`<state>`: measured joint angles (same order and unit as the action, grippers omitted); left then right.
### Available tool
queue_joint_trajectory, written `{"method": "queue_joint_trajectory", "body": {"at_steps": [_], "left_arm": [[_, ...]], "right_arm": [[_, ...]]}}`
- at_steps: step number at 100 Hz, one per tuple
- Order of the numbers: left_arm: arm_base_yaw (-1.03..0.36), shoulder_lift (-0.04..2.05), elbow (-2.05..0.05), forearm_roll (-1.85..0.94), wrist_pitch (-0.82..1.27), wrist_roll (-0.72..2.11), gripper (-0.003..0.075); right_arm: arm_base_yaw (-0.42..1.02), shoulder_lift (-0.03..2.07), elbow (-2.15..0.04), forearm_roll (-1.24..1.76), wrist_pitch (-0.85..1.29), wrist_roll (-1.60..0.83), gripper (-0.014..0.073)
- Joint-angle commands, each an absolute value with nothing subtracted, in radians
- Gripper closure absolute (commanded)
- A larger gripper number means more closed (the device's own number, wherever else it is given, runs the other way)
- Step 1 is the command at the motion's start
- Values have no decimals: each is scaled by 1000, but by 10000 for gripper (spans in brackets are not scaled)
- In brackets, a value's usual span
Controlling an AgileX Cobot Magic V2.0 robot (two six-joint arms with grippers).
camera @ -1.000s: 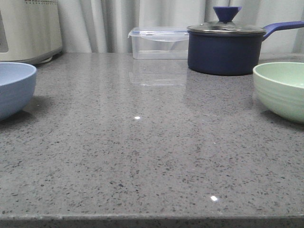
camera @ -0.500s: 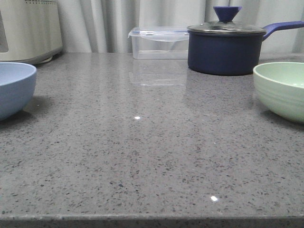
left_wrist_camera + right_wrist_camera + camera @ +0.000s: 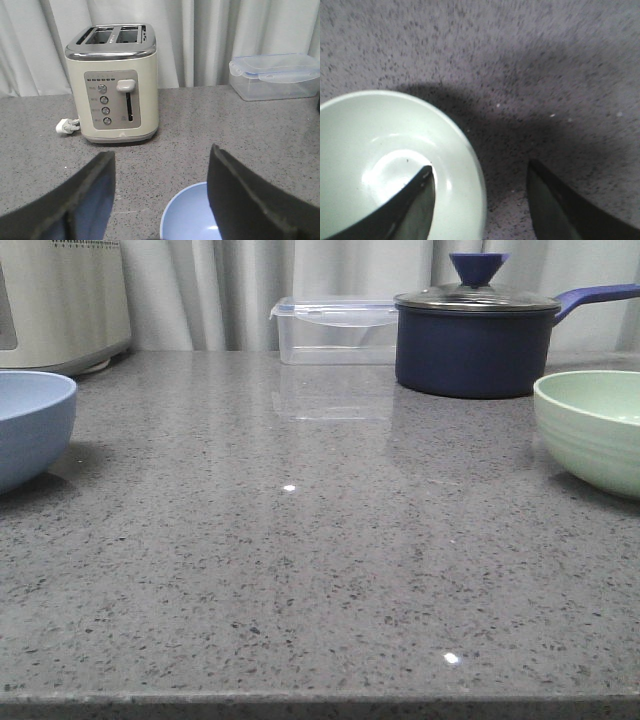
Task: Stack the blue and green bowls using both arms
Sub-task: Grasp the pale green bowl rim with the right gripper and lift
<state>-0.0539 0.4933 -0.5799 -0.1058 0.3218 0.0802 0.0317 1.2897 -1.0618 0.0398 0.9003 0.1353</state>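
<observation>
So both bowls are sitting on the grey speckled countertop [image 3: 300, 570], way apart from each other, nothing stacked yet. My left gripper [image 3: 161, 200] is partly open and empty, hanging above the blue bowl [image 3: 192, 215], whose rim shows just below the gap between the fingers, closer to one finger than the other. Past it are the cream toaster [image 3: 116, 85] and a clear plastic box [image 3: 275, 75], both well out of the way. My right gripper [image 3: 480, 205] is partly open too, straddling the rim of the green bowl [image 3: 380, 165]: one finger over the inside, the other outside over bare counter. I'd guess that's lined up to pinch the wall. The navy saucepan [image 3: 475, 340] sits behind, no trouble I think.
</observation>
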Motion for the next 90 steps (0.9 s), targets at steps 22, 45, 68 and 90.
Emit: {"method": "queue_joint_trajectory", "body": {"at_steps": [22, 45, 68, 90], "left_arm": [[-53, 505, -617, -108, 238, 75, 311], [-53, 505, -617, -108, 238, 75, 311], [-53, 505, -617, -108, 238, 75, 311], [-53, 505, -617, -108, 238, 75, 311]], "right_arm": [[26, 1371, -1098, 59, 881, 135, 171], [26, 1387, -1098, 59, 880, 135, 214], [26, 1387, -1098, 59, 878, 135, 475], [26, 1387, -1098, 59, 878, 135, 659]]}}
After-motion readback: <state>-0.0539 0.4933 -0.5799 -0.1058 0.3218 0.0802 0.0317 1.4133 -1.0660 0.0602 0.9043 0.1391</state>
